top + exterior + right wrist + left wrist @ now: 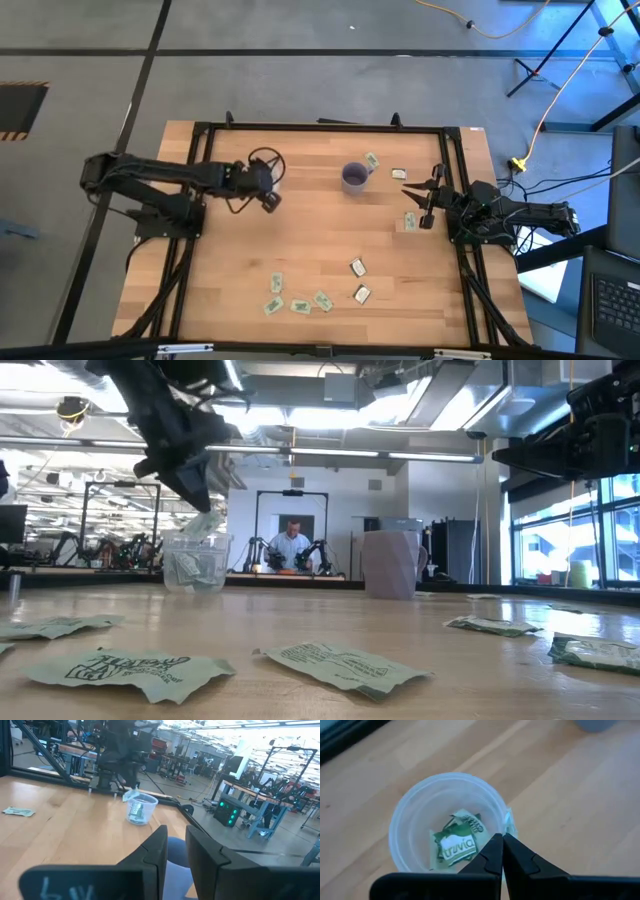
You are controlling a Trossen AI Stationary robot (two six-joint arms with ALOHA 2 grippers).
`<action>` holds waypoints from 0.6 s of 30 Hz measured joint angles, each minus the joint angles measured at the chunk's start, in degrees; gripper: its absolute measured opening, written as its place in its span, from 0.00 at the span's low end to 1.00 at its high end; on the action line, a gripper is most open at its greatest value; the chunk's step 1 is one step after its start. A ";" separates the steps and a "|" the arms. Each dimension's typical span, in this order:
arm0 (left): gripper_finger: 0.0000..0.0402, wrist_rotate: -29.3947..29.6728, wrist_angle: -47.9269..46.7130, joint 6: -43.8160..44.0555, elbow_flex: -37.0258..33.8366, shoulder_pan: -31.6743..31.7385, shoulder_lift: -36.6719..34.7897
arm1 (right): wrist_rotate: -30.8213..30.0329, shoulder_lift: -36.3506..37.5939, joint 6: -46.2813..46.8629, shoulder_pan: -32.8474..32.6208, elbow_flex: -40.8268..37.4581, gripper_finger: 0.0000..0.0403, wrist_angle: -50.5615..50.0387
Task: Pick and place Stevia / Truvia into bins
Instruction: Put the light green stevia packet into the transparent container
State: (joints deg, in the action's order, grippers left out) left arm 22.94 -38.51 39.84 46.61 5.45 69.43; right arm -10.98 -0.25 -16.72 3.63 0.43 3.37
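The left gripper (502, 851), fingers clenched on a Truvia packet (508, 822), hovers at the three o'clock rim of the clear cup (405, 815), so release needs a nudge toward nine, while the right gripper (424, 205), fingers parted, waits nearer the mug (354, 177).

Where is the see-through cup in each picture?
High view: clear cup upper left of centre, under the left gripper.
Low view: left of centre, left of the purple mug.
Left wrist view: centre, a packet inside.
Right wrist view: left of centre.
Shared landmark: the left gripper above it.
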 joint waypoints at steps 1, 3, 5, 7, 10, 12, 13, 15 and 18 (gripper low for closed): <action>0.01 -1.09 0.28 0.02 0.00 1.13 0.00 | 0.00 0.00 -0.03 -0.01 0.00 0.18 0.00; 0.00 -4.01 1.43 -0.04 0.00 3.04 0.00 | 0.00 0.00 -0.05 -0.01 0.00 0.19 0.00; 0.00 -6.51 3.16 -0.18 0.00 4.71 -0.17 | 0.00 0.01 -0.07 0.00 0.00 0.19 -0.02; 0.01 -7.75 4.67 -1.57 0.00 6.17 -0.17 | 0.00 0.02 -0.12 0.01 0.00 0.18 -0.02; 0.01 -7.81 4.75 -3.67 0.00 8.05 -0.17 | 0.00 0.00 -0.16 -0.01 0.00 0.19 -0.02; 0.00 -7.89 4.73 -4.43 0.00 9.23 -0.24 | -0.01 0.00 -0.20 0.01 -0.01 0.19 -0.02; 0.00 -7.81 4.70 -4.84 0.00 9.83 -0.32 | 0.00 0.01 -0.23 0.00 0.00 0.18 -0.02; 0.01 -7.66 4.71 -5.72 0.00 10.89 -0.50 | -0.02 0.00 -0.25 -0.01 0.00 0.18 -0.02; 0.01 -7.67 4.40 -6.60 0.02 12.21 -0.92 | -0.01 0.01 -0.27 0.00 0.00 0.18 -0.02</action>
State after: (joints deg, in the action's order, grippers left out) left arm 15.27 -34.11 33.23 46.63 17.66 68.51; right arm -10.99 -0.24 -16.99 3.63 0.43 3.36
